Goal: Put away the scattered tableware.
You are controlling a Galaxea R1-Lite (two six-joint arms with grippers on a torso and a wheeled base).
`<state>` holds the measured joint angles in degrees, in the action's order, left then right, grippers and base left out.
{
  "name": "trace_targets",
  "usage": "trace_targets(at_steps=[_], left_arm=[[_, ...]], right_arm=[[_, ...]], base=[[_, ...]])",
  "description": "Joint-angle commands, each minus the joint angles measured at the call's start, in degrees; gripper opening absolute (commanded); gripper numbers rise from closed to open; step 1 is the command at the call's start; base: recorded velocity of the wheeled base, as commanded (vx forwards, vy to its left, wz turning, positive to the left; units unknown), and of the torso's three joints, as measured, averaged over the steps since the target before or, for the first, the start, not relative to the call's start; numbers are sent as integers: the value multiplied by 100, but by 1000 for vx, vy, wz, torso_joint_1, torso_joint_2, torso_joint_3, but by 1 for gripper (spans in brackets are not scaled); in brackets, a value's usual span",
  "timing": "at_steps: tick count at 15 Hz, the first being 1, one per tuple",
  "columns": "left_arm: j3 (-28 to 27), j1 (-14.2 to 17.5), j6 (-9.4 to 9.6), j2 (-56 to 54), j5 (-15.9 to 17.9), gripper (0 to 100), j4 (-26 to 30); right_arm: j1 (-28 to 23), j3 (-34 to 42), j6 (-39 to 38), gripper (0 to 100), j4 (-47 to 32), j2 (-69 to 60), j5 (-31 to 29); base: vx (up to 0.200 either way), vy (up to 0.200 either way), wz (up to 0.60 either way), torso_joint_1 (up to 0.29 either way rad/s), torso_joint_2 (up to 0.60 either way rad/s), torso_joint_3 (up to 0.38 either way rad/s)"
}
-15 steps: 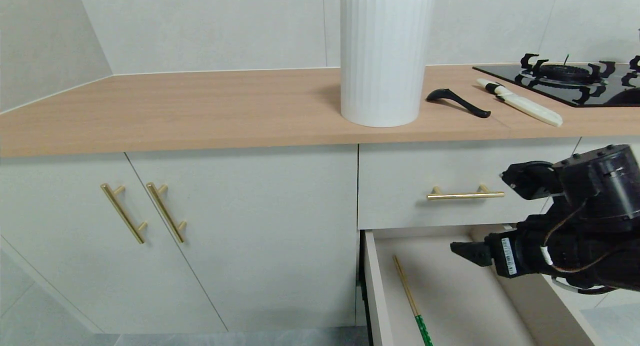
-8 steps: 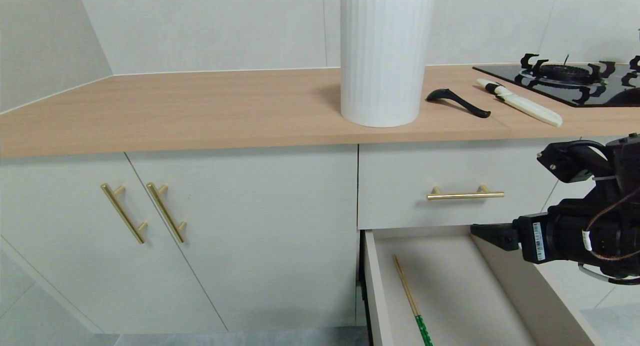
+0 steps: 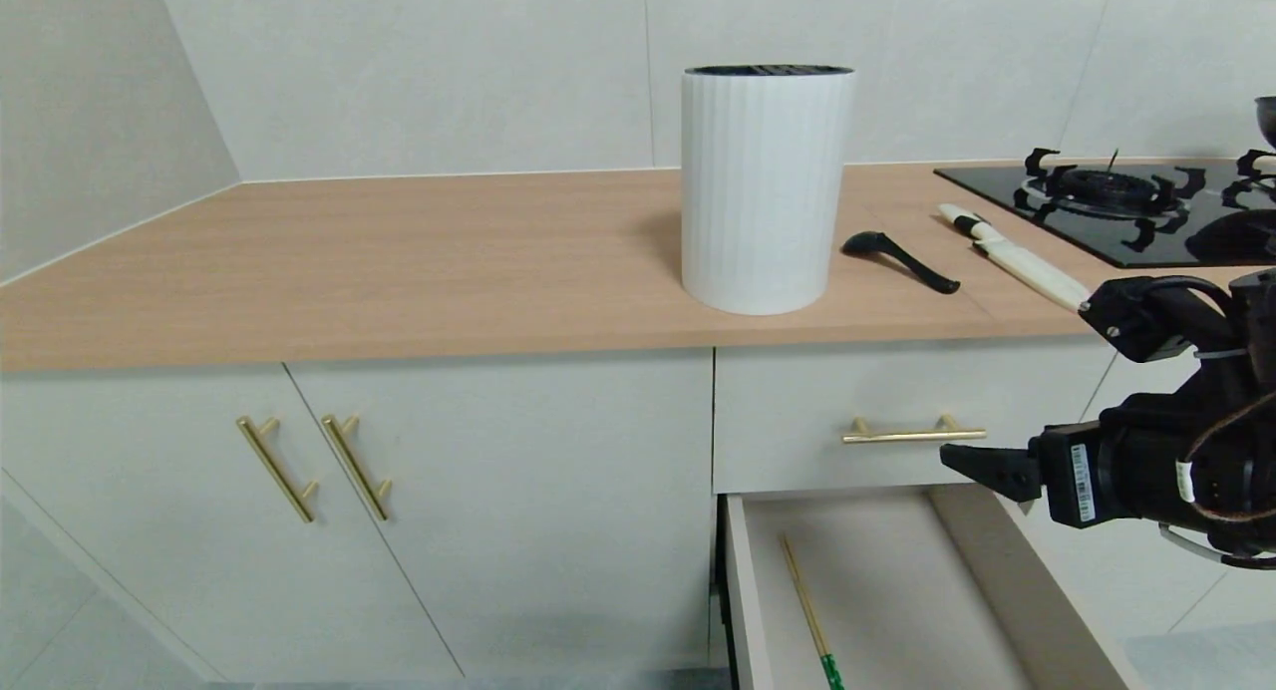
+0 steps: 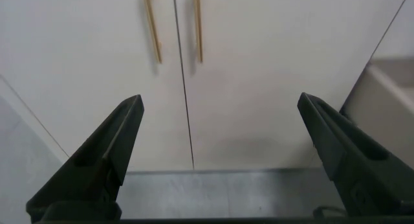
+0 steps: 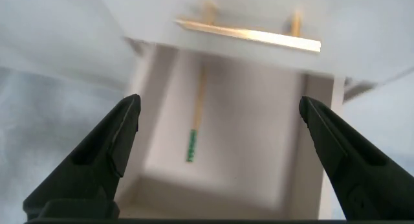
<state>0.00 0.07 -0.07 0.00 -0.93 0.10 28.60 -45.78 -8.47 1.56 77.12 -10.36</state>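
While the right tool point(image 5: 218, 120) hangs wide open and empty over the drawer point(image 3: 740, 590) holding the chopsticks point(image 3: 807, 610), the spoon point(image 3: 900, 259) and knife point(image 3: 1017, 261) lie on the bench point(image 3: 449, 261) at three o'clock from the holder point(image 3: 766, 201), so it should clear the bench edge and pinch across the spoon's handle.

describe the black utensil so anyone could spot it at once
Start at the wooden countertop and find the tall white ribbed holder. Just to its right, before the stove, lies a small black utensil. It is the only all-black piece, shorter and curved beside the long straight white knife.
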Motion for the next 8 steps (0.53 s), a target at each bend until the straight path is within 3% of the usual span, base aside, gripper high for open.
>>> trace_targets(at_steps=[1, 8], left_arm=[[0, 1, -1, 0, -4, 100, -1], [0, 1, -1, 0, -4, 100, -1]], right_arm=[[-3, 25, 12, 100, 20, 5, -1], [-513, -54, 373, 100, 679, 568, 96]], base=[[0, 0, 0, 154, -486, -295], [0, 0, 0, 179, -477, -295]])
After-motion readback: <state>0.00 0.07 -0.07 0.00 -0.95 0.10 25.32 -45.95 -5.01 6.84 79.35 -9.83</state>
